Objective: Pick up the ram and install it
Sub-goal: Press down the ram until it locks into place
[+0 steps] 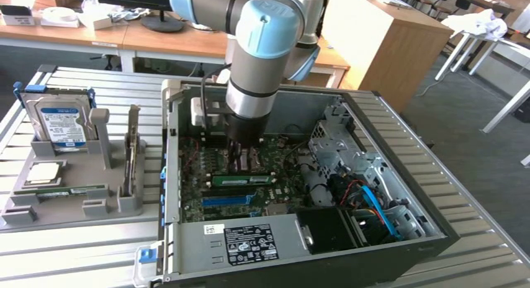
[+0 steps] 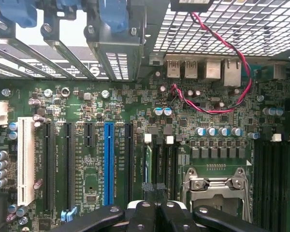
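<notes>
Arm vertical, end effector (image 2: 157,205) closed above motherboard (image 2: 135,145).

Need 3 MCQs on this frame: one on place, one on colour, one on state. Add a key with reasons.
1. Where is the hard drive?
A. inside the case
B. in the grey tray at the exterior view's left
C. on the wooden desk

2. What colours are the twisted wire pair over the motherboard?
A. red and black
B. yellow and green
C. white and blue

3. What is the end effector doing?
A. open over the tray
B. shut inside the case
C. open inside the case

Key:
1. B, it stands upright in the tray.
2. A, both colours show against the metal grille.
3. B, the fingers meet above the motherboard.
</notes>
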